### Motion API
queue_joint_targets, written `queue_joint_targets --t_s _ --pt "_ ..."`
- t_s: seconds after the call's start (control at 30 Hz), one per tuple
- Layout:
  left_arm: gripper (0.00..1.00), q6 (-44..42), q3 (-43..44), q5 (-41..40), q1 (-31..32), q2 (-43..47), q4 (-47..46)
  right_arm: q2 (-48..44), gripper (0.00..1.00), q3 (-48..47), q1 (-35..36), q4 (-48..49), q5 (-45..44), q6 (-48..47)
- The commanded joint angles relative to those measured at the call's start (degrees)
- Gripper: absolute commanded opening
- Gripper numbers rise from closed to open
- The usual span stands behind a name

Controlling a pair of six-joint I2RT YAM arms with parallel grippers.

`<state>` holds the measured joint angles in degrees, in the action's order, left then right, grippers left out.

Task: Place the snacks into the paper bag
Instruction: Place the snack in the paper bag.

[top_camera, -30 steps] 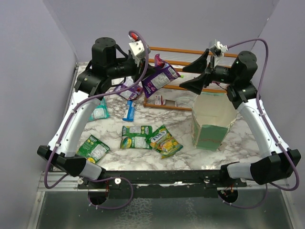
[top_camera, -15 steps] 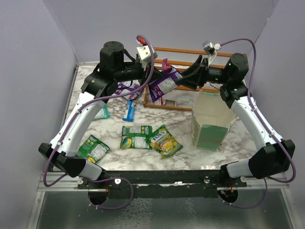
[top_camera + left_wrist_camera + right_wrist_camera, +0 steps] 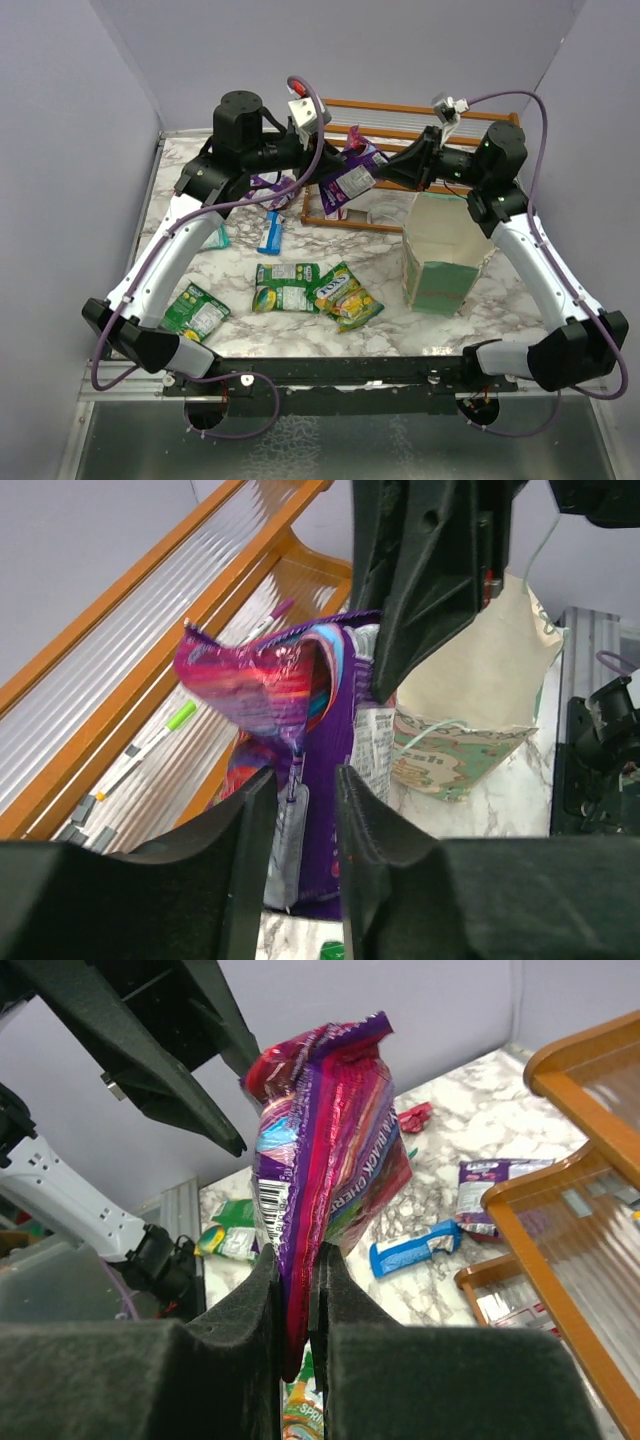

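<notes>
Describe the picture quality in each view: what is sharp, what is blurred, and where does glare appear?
Top external: evenly lit and sharp, with no strong glare on the marble table. Left wrist: the left gripper is dark and blurred near the lens, and the purple packet shows a red sheen. Right wrist: the right gripper is blurred, the packet sharp and glossy.

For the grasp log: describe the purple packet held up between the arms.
The purple packet is shiny, crinkled foil, with red-pink and blue print and a barcode. It hangs over the wooden rack, short of the paper bag. The right hand is pinched shut on one edge; the left hand flanks the other, contact unclear.
</notes>
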<state>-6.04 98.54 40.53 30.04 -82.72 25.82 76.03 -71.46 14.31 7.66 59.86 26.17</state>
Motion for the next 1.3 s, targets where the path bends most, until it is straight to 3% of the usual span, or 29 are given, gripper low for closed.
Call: queue_joint_targets --t_s 0.0,0.13,0.37,0.6,0.8,1.27 --pt "0.40 -0.1 0.9 1.5 0.3 3.4 -1.1 -6.9 0.01 -2.1 -0.6 -6.8 -5.0 -8.0" --pt "0.63 -2.3 1.7 -0.2 0.2 4.7 1.3 -11.2 0.01 -3.9 -3.1 -11.1 -3.8 -10.9" --pt "0.74 -6.9 1.8 -4.6 -0.6 7.8 4.6 -19.5 0.01 -11.2 -5.7 -33.4 -12.2 -32.4" --pt "0.78 -10.1 1.1 -8.1 -3.2 10.3 6.8 -26.6 0.01 -14.2 -9.2 -46.1 -27.3 -45.0" --pt "0.78 -11.3 -0.8 -9.5 -5.6 11.7 7.4 -30.4 0.01 -15.8 -14.7 -56.6 -27.5 -54.4" --pt "0.78 -13.6 -2.2 -10.1 -6.0 11.8 9.1 -30.1 0.01 -10.6 -15.9 -68.7 -30.2 -62.5"
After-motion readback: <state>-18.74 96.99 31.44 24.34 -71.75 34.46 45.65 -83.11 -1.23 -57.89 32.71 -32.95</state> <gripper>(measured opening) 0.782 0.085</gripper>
